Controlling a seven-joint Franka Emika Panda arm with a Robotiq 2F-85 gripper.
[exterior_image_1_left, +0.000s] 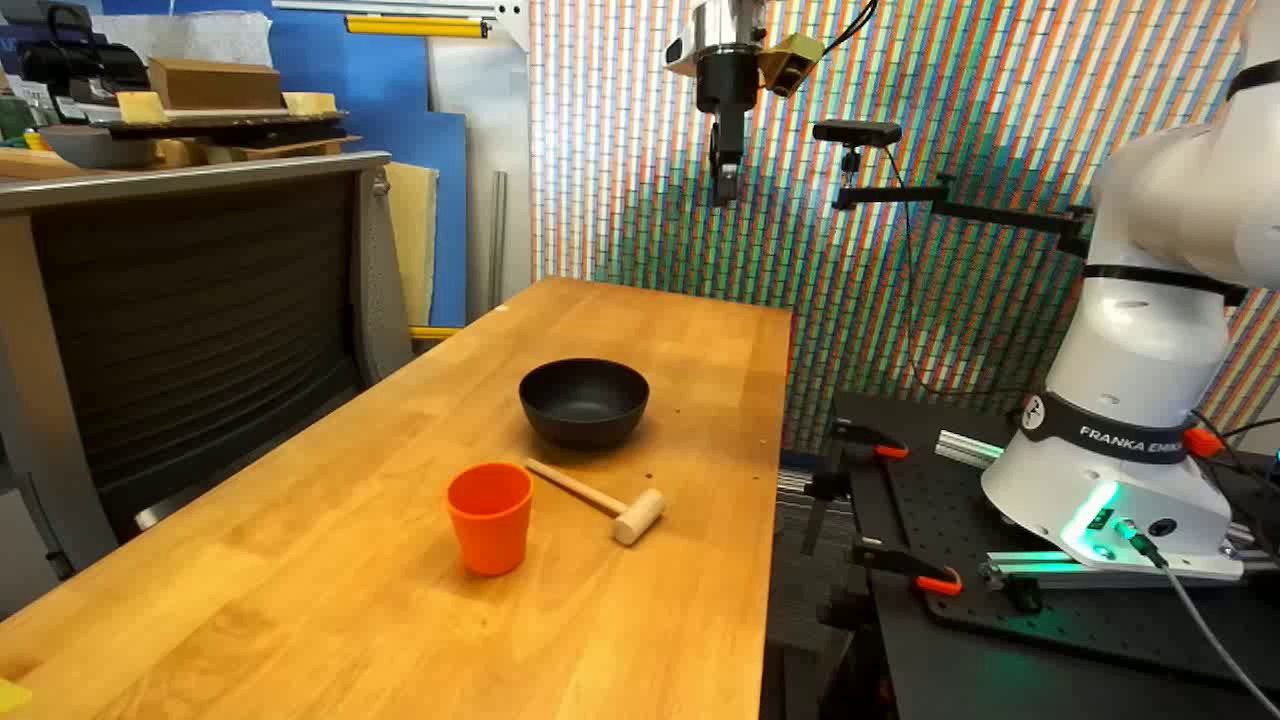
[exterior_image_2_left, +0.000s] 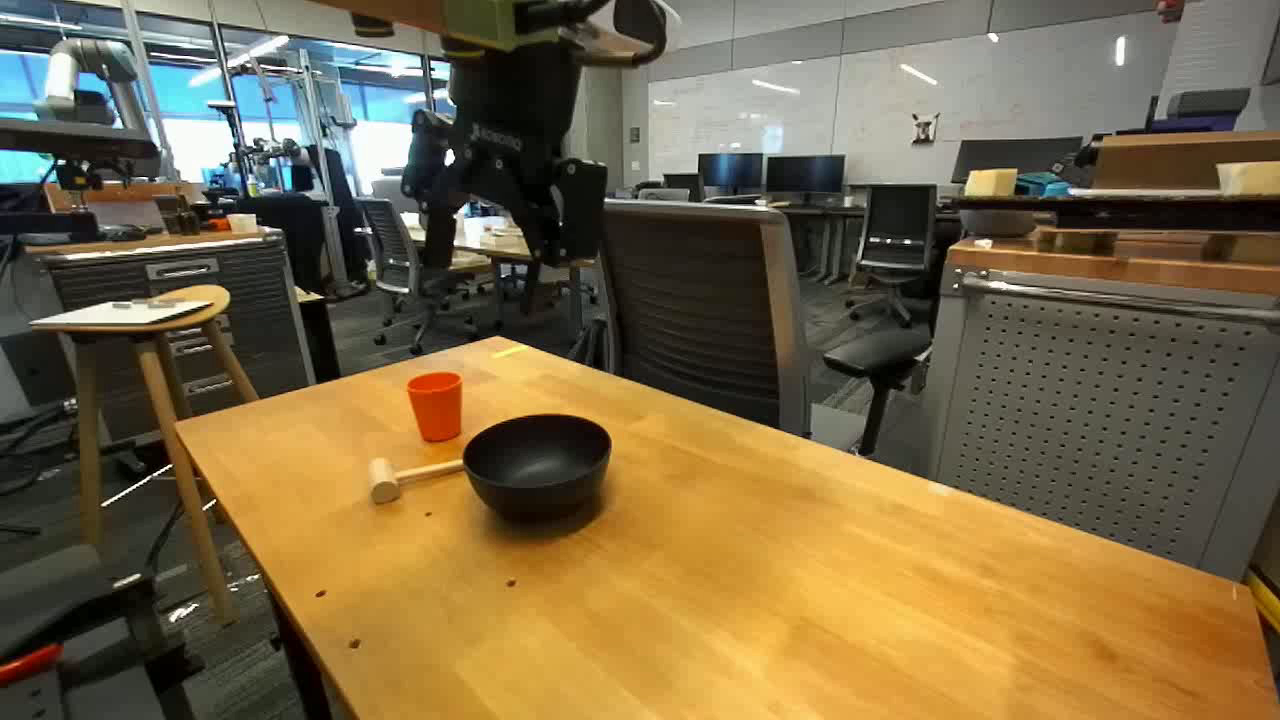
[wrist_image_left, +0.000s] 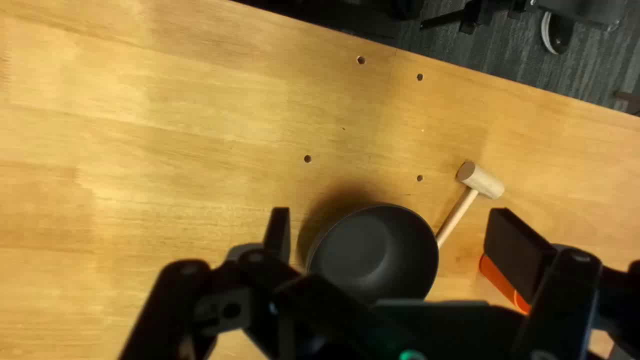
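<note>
My gripper (exterior_image_1_left: 726, 190) hangs high above the wooden table, pointing down, and touches nothing. Its jaws stand wide apart in an exterior view, the gripper (exterior_image_2_left: 492, 245) holding nothing. From the wrist view, a black bowl (wrist_image_left: 370, 250) appears between the two fingers, far below them; its lower part is hidden by the gripper body. Beside the bowl lies a small wooden mallet (wrist_image_left: 480, 180), its handle end close to the bowl's side. An orange cup (exterior_image_1_left: 490, 520) stands upright near the mallet; in the wrist view a finger covers most of the cup (wrist_image_left: 495, 275).
The wooden tabletop (exterior_image_1_left: 330, 600) carries these things and has a few small holes. A mesh-backed chair (exterior_image_2_left: 700, 310) stands against its long side. A camera on a black bracket (exterior_image_1_left: 857, 132) juts out near the robot base (exterior_image_1_left: 1110, 480). A perforated metal cabinet (exterior_image_2_left: 1100, 410) stands beyond.
</note>
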